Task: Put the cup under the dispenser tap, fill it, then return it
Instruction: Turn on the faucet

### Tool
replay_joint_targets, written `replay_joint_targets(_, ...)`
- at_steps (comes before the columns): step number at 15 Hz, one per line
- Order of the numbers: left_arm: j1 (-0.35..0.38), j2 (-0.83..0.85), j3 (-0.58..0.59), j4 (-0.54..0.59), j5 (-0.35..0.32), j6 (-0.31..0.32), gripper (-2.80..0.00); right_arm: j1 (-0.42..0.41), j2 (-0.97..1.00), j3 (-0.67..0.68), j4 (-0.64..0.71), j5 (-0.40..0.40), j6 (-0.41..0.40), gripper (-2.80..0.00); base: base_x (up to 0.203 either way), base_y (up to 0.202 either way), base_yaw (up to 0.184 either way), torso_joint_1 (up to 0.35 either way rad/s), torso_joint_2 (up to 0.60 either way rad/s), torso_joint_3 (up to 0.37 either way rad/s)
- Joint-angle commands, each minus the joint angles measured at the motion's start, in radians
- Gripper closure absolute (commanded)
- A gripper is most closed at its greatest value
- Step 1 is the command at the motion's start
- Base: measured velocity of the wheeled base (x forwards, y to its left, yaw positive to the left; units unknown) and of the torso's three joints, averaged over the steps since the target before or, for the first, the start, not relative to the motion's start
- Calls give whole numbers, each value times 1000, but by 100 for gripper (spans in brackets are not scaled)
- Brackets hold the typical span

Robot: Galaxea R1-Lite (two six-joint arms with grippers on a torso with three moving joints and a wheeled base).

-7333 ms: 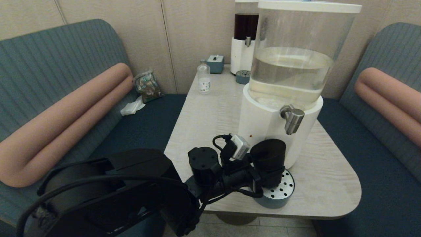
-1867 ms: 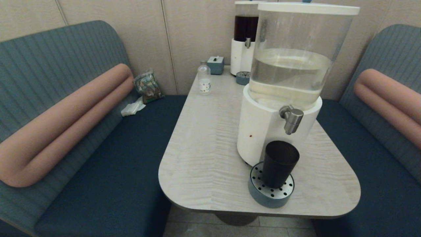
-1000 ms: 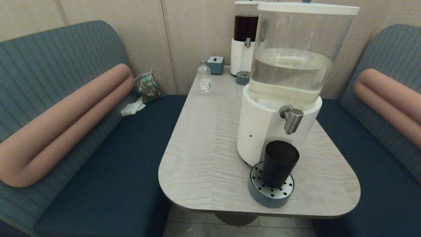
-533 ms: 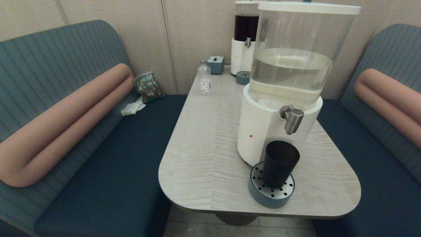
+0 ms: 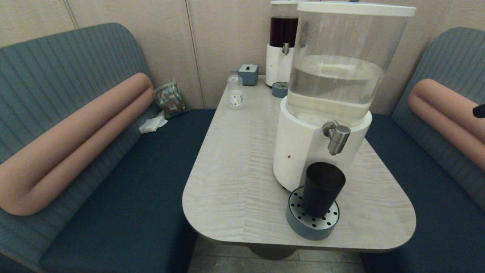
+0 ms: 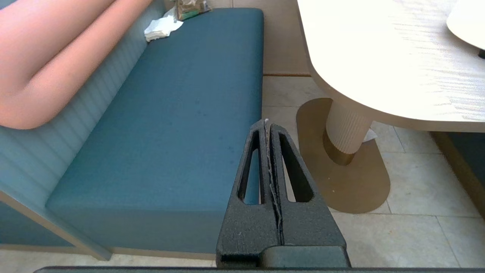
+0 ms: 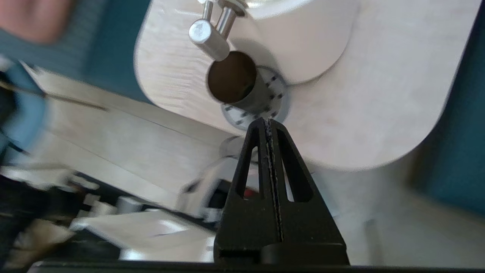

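The black cup (image 5: 323, 189) stands upright on the round perforated drip tray (image 5: 313, 226), directly below the brushed-steel dispenser tap (image 5: 336, 137) of the big white-based dispenser (image 5: 299, 151). Nothing holds the cup. My right gripper (image 7: 267, 120) is shut and empty, off the table's right side. Its wrist view shows the cup (image 7: 233, 77) and the tap (image 7: 210, 36) at a distance. Only its dark tip (image 5: 479, 110) shows in the head view, at the right edge. My left gripper (image 6: 266, 123) is shut and empty, low over the left bench seat (image 6: 170, 113) and out of the head view.
At the table's far end stand a small clear bottle (image 5: 235, 92), a blue-grey box (image 5: 248, 73) and the dark-liquid dispenser (image 5: 282, 45) with its small tray (image 5: 280, 89). A snack bag (image 5: 169, 99) and a tissue (image 5: 152, 124) lie on the left bench. The table pedestal (image 6: 346, 132) rises beside the left gripper.
The left gripper, at the cup 7.3 s ago, has left the head view, and the cup stands alone on the tray. The right gripper's tip has just appeared at the right edge.
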Motion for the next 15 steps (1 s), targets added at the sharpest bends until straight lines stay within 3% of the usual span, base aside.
replay_joint_targets(1, 1, 2, 0, -2, 0, 0, 0, 15, 40, 5, -7, -8, -38, 0, 0, 0, 0, 0, 0, 0)
replay_joint_targets(7, 1, 2, 0, 0, 0, 0, 0, 117, 204, -25, -93, -185, -134, 0, 0, 0, 0, 0, 0, 0)
replay_joint_targets(11, 1, 2, 0, 0, 0, 0, 0, 180, 275, -76, -99, -195, -112, 0, 0, 0, 0, 0, 0, 0)
replay_joint_targets(15, 1, 2, 0, -1, 0, 0, 0, 181, 305, -69, -130, -197, -112, 0, 0, 0, 0, 0, 0, 0)
